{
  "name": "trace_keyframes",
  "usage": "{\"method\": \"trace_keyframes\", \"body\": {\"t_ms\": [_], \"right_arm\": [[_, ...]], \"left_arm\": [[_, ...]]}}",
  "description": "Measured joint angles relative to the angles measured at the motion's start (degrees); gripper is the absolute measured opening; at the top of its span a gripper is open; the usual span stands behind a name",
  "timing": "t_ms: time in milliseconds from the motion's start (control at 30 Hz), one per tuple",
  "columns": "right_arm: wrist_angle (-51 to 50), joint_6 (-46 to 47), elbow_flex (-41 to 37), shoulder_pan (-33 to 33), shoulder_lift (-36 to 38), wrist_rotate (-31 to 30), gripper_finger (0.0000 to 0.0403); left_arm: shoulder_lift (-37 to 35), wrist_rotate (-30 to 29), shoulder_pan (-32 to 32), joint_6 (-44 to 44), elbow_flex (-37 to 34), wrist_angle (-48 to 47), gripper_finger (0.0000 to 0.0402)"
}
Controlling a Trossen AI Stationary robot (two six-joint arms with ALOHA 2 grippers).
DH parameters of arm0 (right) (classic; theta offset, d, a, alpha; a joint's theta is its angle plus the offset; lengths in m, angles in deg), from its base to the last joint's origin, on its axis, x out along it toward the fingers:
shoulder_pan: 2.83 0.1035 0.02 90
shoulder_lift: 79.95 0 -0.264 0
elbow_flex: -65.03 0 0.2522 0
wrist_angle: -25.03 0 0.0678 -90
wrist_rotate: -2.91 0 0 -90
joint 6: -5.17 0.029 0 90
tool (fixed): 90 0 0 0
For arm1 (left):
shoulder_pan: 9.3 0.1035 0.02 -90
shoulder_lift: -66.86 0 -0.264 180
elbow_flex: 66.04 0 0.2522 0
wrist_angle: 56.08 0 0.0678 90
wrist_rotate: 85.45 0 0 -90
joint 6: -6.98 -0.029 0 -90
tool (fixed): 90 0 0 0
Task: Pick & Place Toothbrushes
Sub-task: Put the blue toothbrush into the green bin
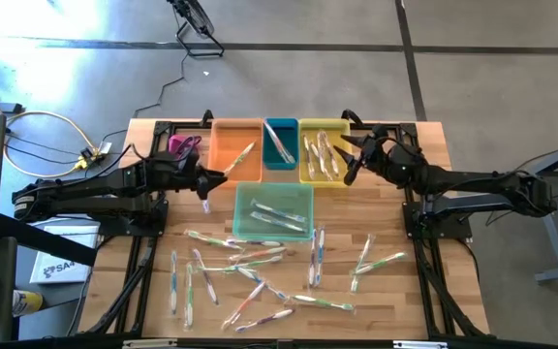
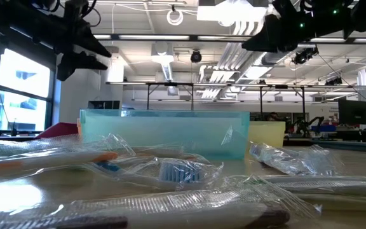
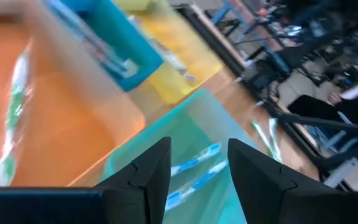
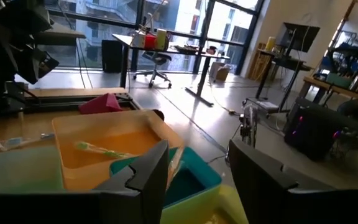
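Many thin pale toothbrushes (image 1: 260, 276) in clear wrappers lie scattered on the near half of the wooden table. Others lie in the bins: one with green accents in the orange bin (image 1: 223, 155), one in the blue bin (image 1: 280, 126), several in the yellow bin (image 1: 306, 145), and blue-accented ones (image 3: 194, 163) in the pale teal bin (image 1: 273, 194). My left gripper (image 1: 211, 182) (image 3: 197, 146) is open and empty, hovering between the orange bin's near left corner and the teal bin. My right gripper (image 1: 349, 163) (image 4: 197, 149) is open and empty above the yellow bin's right side.
A pink bin (image 1: 184, 145) stands left of the orange one. The four coloured bins form a row along the far side, with the teal bin in front of them. Wrapped toothbrushes (image 2: 170, 172) crowd the near edge. Cables and a box lie left of the table.
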Motion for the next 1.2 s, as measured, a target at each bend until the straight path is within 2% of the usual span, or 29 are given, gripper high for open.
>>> {"method": "trace_keyframes", "body": {"t_ms": [533,767,1200], "right_arm": [[-1.90,1.93,0.00,0.00,0.00,0.01,0.0161],[-1.88,1.91,0.00,0.00,0.00,0.01,0.0161],[-1.82,2.03,0.00,0.00,0.00,0.01,0.0161]], "left_arm": [[0.21,-1.51,0.00,10.33,0.02,-13.01,0.0156],[4.49,-3.00,-0.17,13.94,0.02,-16.66,0.0155],[14.14,-2.94,-5.29,22.49,0.02,-22.17,0.0086]]}}
